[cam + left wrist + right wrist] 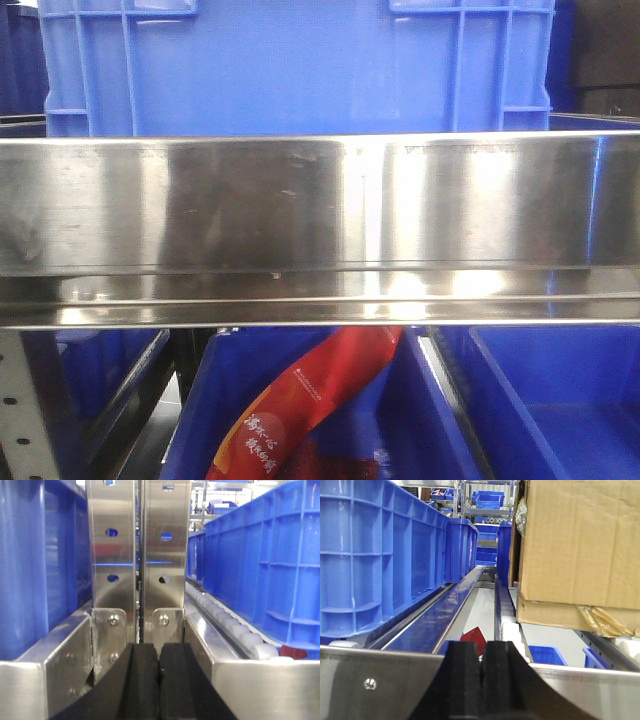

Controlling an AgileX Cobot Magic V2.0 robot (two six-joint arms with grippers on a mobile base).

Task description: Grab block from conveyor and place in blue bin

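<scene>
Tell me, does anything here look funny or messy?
Yes. A red packet lies slanted in a blue bin under the steel rail. In the right wrist view, crumpled plastic sticks out between the cardboard boxes.

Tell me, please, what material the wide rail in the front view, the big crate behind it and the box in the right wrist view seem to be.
Rail: likely polished steel; mirror-like, streaky reflections.
Crate: apparently moulded plastic; uniform blue, ribbed walls.
Box: cardboard; matte brown, creased edges.
</scene>
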